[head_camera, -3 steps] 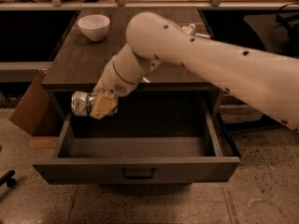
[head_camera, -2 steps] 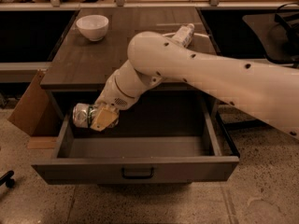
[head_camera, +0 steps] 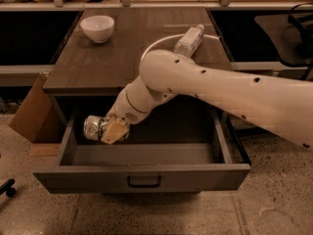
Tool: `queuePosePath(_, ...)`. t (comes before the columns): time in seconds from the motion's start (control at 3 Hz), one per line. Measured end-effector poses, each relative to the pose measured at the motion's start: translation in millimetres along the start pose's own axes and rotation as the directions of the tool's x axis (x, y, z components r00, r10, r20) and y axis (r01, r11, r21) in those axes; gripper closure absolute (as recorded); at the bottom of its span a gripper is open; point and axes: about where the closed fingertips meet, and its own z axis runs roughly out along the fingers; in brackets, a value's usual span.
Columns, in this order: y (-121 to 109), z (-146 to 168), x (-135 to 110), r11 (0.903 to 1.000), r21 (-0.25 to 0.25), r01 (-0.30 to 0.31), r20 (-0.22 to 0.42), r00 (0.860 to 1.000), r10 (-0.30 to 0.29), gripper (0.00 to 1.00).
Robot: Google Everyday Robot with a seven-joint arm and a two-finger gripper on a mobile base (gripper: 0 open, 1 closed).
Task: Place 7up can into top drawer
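Note:
The 7up can [head_camera: 93,128], silvery with a green band, lies sideways in my gripper [head_camera: 108,131], which is shut on it. The gripper holds the can inside the open top drawer [head_camera: 142,175], at its left side, low over the drawer floor. The drawer is pulled fully out, with its grey front panel and dark pull handle [head_camera: 144,181] toward the camera. My white arm [head_camera: 195,84] reaches from the right across the drawer opening. I cannot tell whether the can touches the drawer floor.
A white bowl [head_camera: 97,28] sits at the back left of the dark tabletop [head_camera: 98,65]. A clear plastic bottle [head_camera: 189,39] lies at the back right. A cardboard box [head_camera: 32,109] leans at the left of the cabinet.
My gripper has moved down and slightly forward with the can, from drawer-rim height to inside the drawer's left side.

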Motion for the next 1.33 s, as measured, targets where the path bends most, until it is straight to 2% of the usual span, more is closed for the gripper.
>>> queuePosePath(0.67, -12, 17, 29, 0.9988, 0.034, -0.035, -0.020, 0.999, 0.036, 1.00)
queuePosePath(1.33, -21, 46, 56, 0.9968, 0.008, -0.080, -0.008, 0.997, 0.080, 1.00)
